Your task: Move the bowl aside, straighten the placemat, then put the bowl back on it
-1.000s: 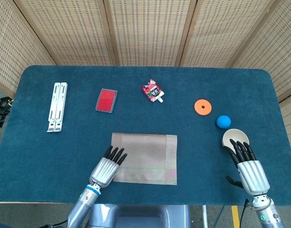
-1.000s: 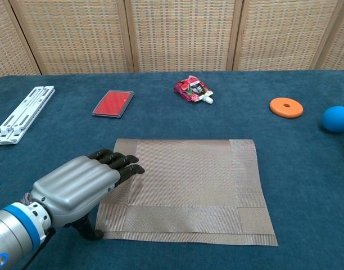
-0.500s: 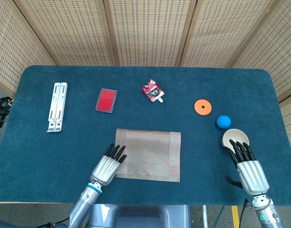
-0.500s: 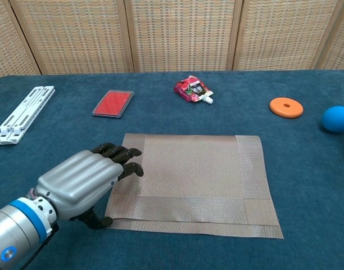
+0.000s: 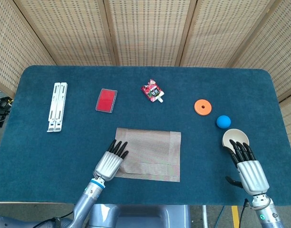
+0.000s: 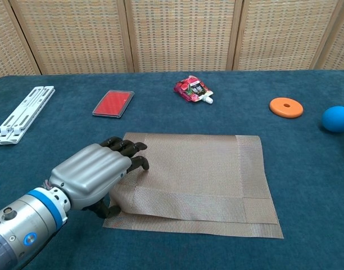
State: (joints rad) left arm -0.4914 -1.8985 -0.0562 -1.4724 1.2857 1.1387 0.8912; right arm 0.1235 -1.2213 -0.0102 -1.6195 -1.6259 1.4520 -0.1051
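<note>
The beige woven placemat (image 5: 150, 154) (image 6: 200, 177) lies at the table's near middle, its edges slightly off square to the table. My left hand (image 5: 110, 162) (image 6: 96, 174) rests on its left edge, with the dark fingertips (image 6: 132, 154) pressing on the mat and the thumb by the near-left corner. The cream bowl (image 5: 236, 137) sits off the mat at the right, near the blue ball; only a sliver of it shows at the chest view's right edge. My right hand (image 5: 250, 170) hovers just behind the bowl with its fingertips above the near rim, holding nothing.
Across the far half lie a white folding stand (image 5: 57, 107), a red card case (image 5: 106, 100), a red snack pouch (image 5: 152, 91) and an orange disc (image 5: 202, 106). A blue ball (image 5: 223, 121) sits right beside the bowl. The table's front edge runs close behind both hands.
The placemat has slid right and away and turned a little under my left hand, which has moved with it. The right hand and the bowl have stayed put.
</note>
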